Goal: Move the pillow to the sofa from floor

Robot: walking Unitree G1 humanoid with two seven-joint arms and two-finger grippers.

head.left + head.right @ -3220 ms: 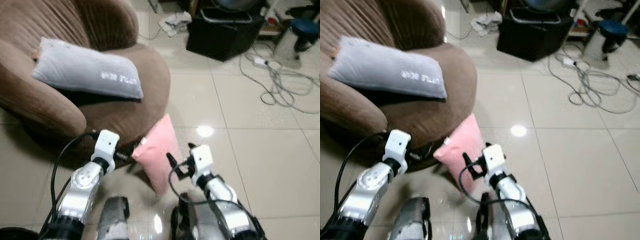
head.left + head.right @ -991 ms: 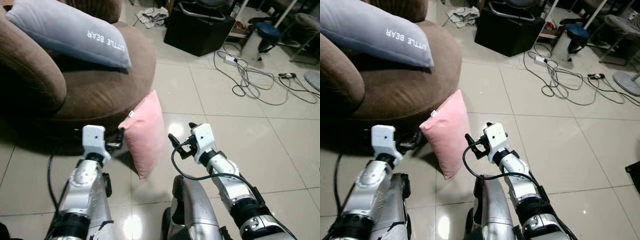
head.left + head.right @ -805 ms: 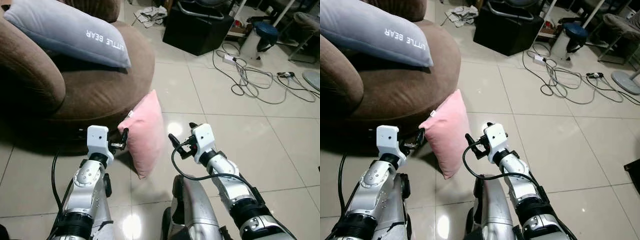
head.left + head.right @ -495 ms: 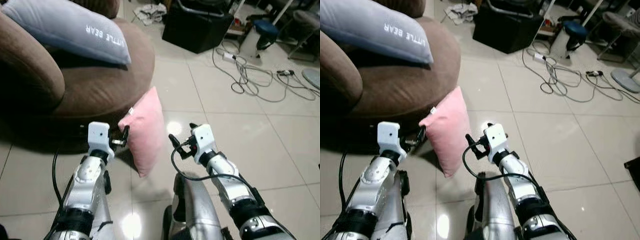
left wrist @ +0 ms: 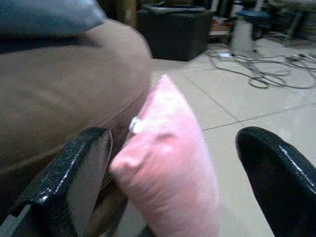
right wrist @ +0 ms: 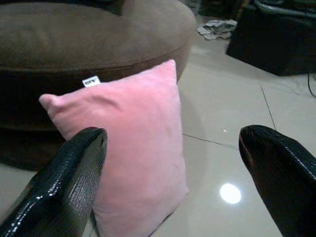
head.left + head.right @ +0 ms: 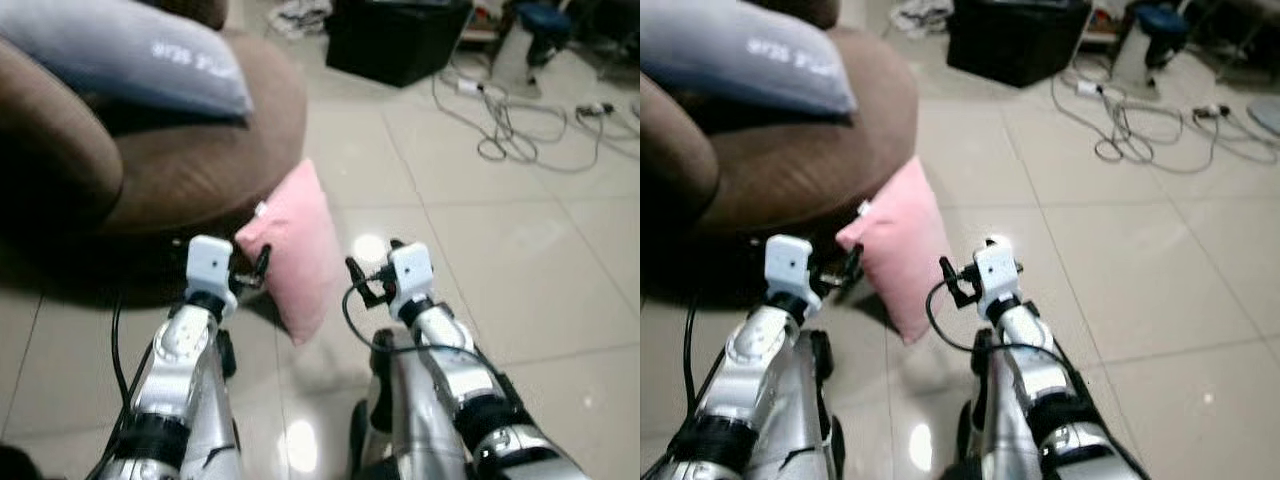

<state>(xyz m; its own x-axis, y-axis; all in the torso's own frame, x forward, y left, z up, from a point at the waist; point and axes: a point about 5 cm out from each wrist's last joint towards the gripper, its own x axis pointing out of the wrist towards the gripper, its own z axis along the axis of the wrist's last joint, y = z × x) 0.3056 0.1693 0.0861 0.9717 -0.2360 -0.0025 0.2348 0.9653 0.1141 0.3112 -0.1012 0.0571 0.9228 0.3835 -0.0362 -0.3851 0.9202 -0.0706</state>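
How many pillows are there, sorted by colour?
Pink pillow, on the floor leaning against the sofa: 1
Grey pillow, on the sofa: 1
Total: 2

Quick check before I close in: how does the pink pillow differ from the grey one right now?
The pink pillow stands on edge on the floor, leaning against the brown sofa; the grey pillow lies flat on the sofa seat. The pink pillow is plain with a small white tag at one corner; the grey pillow carries white lettering, too blurred to read. The pink pillow sits between the open left gripper and open right gripper; the grey pillow is further away. Both look soft and rectangular.
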